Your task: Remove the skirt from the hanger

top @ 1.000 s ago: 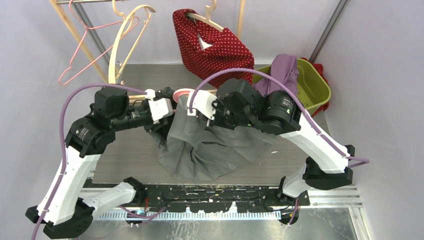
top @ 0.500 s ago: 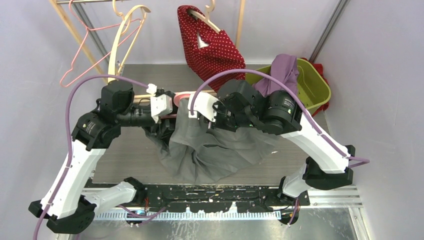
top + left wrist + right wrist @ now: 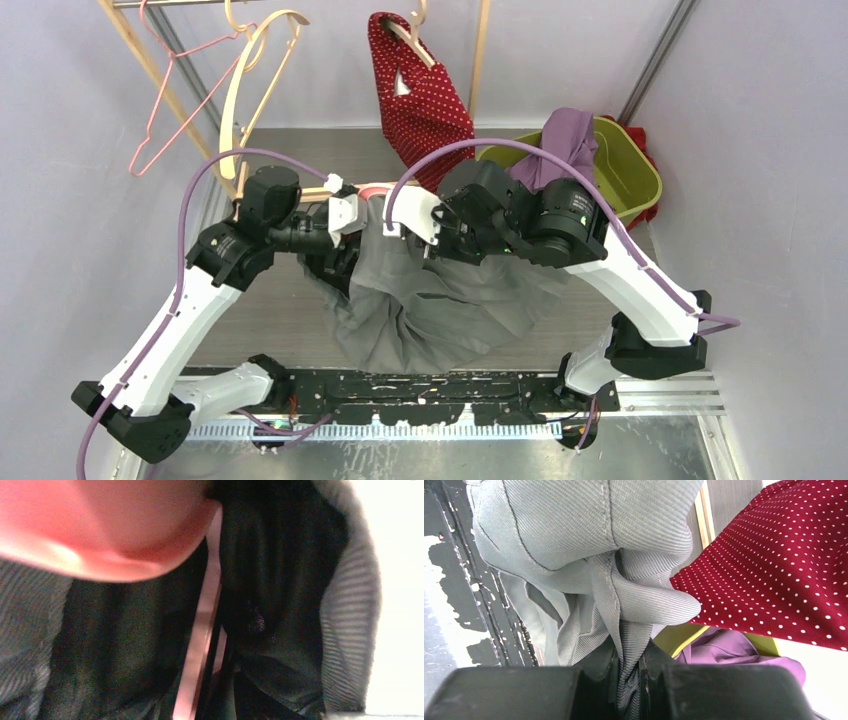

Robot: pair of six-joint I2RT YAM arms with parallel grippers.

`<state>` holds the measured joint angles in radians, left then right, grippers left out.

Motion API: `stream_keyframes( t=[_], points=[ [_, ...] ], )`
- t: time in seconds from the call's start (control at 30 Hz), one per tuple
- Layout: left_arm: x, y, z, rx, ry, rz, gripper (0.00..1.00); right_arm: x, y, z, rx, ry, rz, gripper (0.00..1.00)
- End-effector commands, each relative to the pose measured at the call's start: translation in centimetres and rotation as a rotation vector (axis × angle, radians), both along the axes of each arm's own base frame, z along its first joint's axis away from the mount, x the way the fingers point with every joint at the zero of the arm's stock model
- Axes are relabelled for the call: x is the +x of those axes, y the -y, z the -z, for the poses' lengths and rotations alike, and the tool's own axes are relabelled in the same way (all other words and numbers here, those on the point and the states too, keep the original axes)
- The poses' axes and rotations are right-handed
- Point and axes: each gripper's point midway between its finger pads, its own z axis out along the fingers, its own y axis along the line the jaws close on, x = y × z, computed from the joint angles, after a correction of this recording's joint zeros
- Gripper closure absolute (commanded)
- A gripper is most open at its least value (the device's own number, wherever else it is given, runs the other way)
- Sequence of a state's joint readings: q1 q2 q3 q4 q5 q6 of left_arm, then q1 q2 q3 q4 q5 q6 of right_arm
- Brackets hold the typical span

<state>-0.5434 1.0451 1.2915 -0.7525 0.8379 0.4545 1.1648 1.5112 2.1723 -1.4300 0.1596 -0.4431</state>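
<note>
The grey skirt (image 3: 430, 300) hangs bunched between both arms, its lower part heaped on the table. The pink hanger (image 3: 372, 189) shows just above its waistband. My left gripper (image 3: 345, 215) is at the hanger's left end. In the left wrist view the pink hanger bar (image 3: 200, 625) runs down between dark folds of the skirt (image 3: 350, 630), and the jaws seem closed on it. My right gripper (image 3: 415, 215) is shut on a fold of the skirt (image 3: 589, 540), with cloth pinched between its fingers (image 3: 628, 680).
A red dotted garment (image 3: 420, 95) hangs on a wooden hanger behind. A green bin (image 3: 625, 175) with purple cloth (image 3: 565, 135) stands at the back right. A pink wire hanger (image 3: 170, 100) and a cream hanger (image 3: 250, 80) hang at the back left.
My left arm has swung right and forward with its elbow raised. The skirt bundle has shifted slightly right. The red garment has turned on its hanger. The right arm has barely moved.
</note>
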Motion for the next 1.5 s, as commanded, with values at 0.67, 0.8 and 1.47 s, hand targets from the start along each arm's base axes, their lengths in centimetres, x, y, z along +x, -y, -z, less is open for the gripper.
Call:
stream_keyframes(
  t=[0.67, 0.8, 1.47],
  points=[
    [2.4, -5.6, -11.3, -0.143, 0.272, -0.443, 1.0, 10.1, -1.7, -8.6, 0.261, 0.521, 0.357, 0.99],
    [-0.7, -5.2, -12.3, -0.186, 0.231, -0.345, 1.0, 12.3, -1.0, -9.5, 0.283, 0.58, 0.459, 0.99],
    [-5.0, -5.9, -17.7, -0.275, 0.469, -0.192, 0.63, 14.2, -1.6, -10.6, 0.369, 0.628, 0.471, 0.99]
  ],
)
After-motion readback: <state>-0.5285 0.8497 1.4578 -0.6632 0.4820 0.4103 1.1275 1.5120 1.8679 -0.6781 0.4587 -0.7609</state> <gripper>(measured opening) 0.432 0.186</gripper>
